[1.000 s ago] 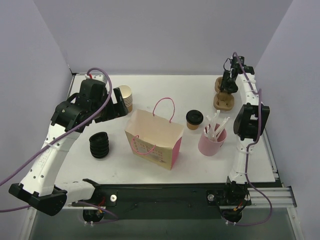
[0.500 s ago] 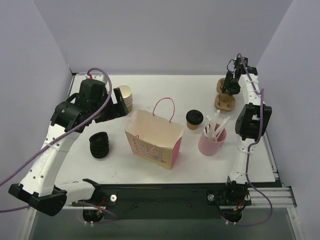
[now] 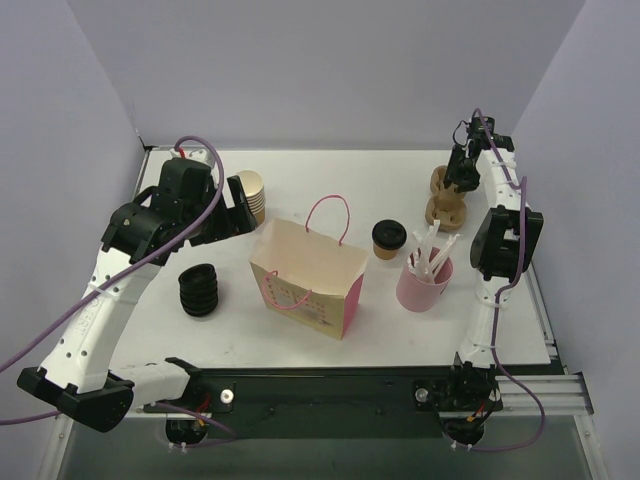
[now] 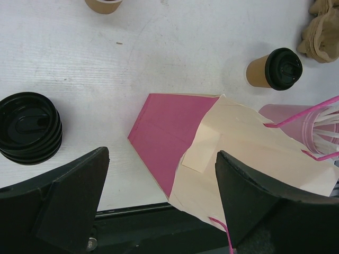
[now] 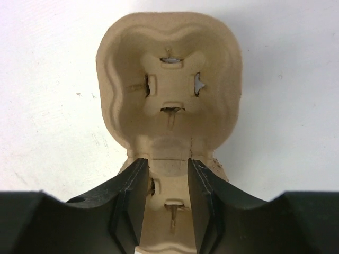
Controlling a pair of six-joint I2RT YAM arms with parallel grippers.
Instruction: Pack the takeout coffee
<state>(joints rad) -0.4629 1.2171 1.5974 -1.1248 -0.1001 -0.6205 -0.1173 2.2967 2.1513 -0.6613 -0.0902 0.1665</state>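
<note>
The takeout coffee (image 3: 388, 238), a tan cup with a black lid, stands on the table right of the paper bag (image 3: 310, 275). It also shows in the left wrist view (image 4: 275, 69), beyond the bag (image 4: 233, 153). My left gripper (image 3: 240, 205) is open wide and empty, held above the table left of the bag (image 4: 164, 211). My right gripper (image 3: 462, 175) is at the far right, over a brown pulp cup carrier (image 3: 445, 207). In the right wrist view its fingers (image 5: 168, 180) clasp the narrow waist of the carrier (image 5: 169, 79).
A pink cup with white straws (image 3: 425, 280) stands right of the bag, close to the coffee. A stack of black lids (image 3: 199, 290) sits left of the bag. A stack of lidless tan cups (image 3: 252, 195) stands by the left gripper.
The right gripper has shifted slightly nearer and the cup carrier has shifted with it. The left arm, bag and coffee have not moved.
</note>
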